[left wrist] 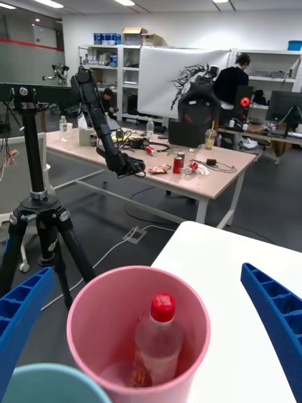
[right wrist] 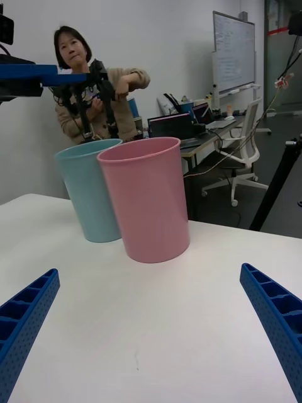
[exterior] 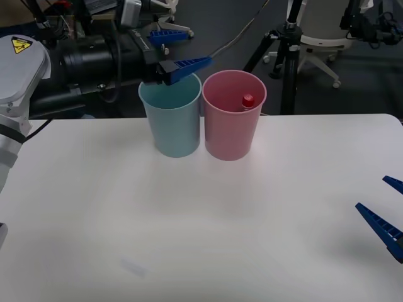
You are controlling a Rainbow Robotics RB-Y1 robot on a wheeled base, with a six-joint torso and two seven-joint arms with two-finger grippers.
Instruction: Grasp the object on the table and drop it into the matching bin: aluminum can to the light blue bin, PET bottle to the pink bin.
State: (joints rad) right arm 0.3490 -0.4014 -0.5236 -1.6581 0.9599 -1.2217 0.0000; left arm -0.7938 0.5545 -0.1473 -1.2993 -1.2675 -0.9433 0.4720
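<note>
Left arm reaches far across the table [exterior: 94,207], its gripper [exterior: 175,50] held above the far rim of the light blue bin [exterior: 171,123]. Fingers spread wide, holding nothing; one blue finger [exterior: 186,65] sits over the gap between the two bins, the other farther back.

Right gripper [exterior: 385,211] low over the near right edge of the table, fingers also wide apart and empty, pointed toward the bins.

The pink bin [exterior: 232,123] stands just right of the light blue bin, the two touching or nearly so, both upright at the far middle of the table.

PET bottle [left wrist: 154,343] is inside the pink bin [left wrist: 104,327], upright or leaning slightly, red cap up. The front view gives just the red cap [exterior: 247,100] against the bin's far right inner wall. The left wrist view, looking down into the bin, shows the clear body and a bit of label near the bottom. From the right wrist view the bins' outer walls show, pink bin [right wrist: 148,198] nearer, light blue bin [right wrist: 85,192] behind to its left; contents hidden.
</note>
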